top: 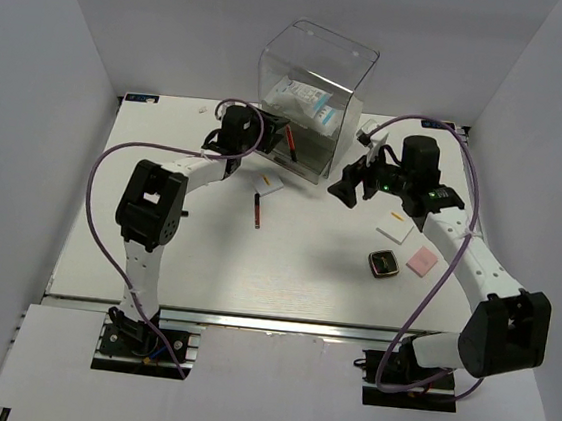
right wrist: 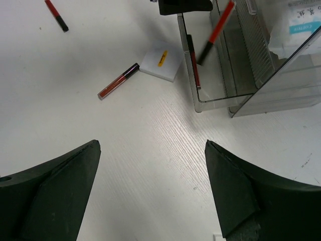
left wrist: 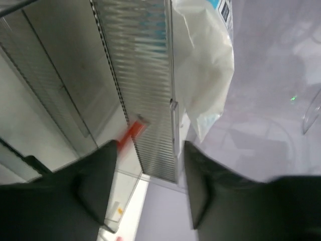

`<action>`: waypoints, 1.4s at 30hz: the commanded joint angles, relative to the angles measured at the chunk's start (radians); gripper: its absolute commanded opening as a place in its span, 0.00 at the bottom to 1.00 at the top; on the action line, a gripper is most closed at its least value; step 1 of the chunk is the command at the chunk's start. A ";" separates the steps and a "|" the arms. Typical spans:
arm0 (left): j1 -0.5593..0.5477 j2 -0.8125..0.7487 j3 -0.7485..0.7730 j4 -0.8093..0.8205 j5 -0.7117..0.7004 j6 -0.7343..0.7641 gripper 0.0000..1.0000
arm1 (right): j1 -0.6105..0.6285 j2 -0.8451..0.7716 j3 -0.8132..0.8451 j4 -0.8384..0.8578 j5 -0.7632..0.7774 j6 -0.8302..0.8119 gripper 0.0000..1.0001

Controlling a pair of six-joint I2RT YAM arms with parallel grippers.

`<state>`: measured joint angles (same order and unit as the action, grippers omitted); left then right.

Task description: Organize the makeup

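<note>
One tall clear plastic drawer box (top: pixel 323 49) stands at the far middle of the white table (top: pixel 302 293). Two clear packets with white contents (top: pixel 303 99) sit inside it, and their blue print is too small to read.

The overhead view shows two slim dark-red sticks. The first stick (top: pixel 257 210) lies flat on the table with its long axis running near to far and its dark cap toward the box. The second stick (top: pixel 290 143) leans tilted in the box's open lower front, red end far and dark end near. It is blurred in both wrist views. The right wrist view also shows a third stick (right wrist: pixel 56 15) on the table at its upper left edge. A darker streak along the box wall there may be a reflection; that cannot be told.

There are two white squares. One white square (top: pixel 269 183), bearing a small yellow mark, lies just beyond the first stick. The other white square (top: pixel 393 223), also bearing a small yellow mark, lies right of centre. One pink square (top: pixel 421 261) lies just nearer than it, and one black gold-rimmed compact (top: pixel 384 265) sits just left of the pink square.

The left gripper (left wrist: pixel 148 145) is at the box's front with its fingers spread, the red blur beside one finger. The right gripper (right wrist: pixel 151 145) hovers over bare table right of the box, fingers wide apart.
</note>
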<state>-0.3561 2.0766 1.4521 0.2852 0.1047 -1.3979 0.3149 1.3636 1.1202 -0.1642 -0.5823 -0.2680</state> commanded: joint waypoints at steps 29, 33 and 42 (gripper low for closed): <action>0.250 -0.975 -0.420 -0.938 -0.444 0.597 0.90 | 0.500 0.730 0.523 -0.192 0.547 0.633 0.70; 0.250 -1.061 -0.487 -0.965 -0.456 0.547 0.90 | 0.507 0.807 0.592 -0.202 0.691 0.599 0.60; 0.250 -1.167 -0.579 -1.041 -0.485 0.465 0.93 | 0.524 0.916 0.642 -0.170 0.700 0.559 0.47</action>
<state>-0.1047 0.9371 0.9062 -0.7097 -0.3595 -0.8871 0.8238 2.2356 1.7256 -0.3550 0.0845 0.3058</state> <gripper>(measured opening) 0.922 0.484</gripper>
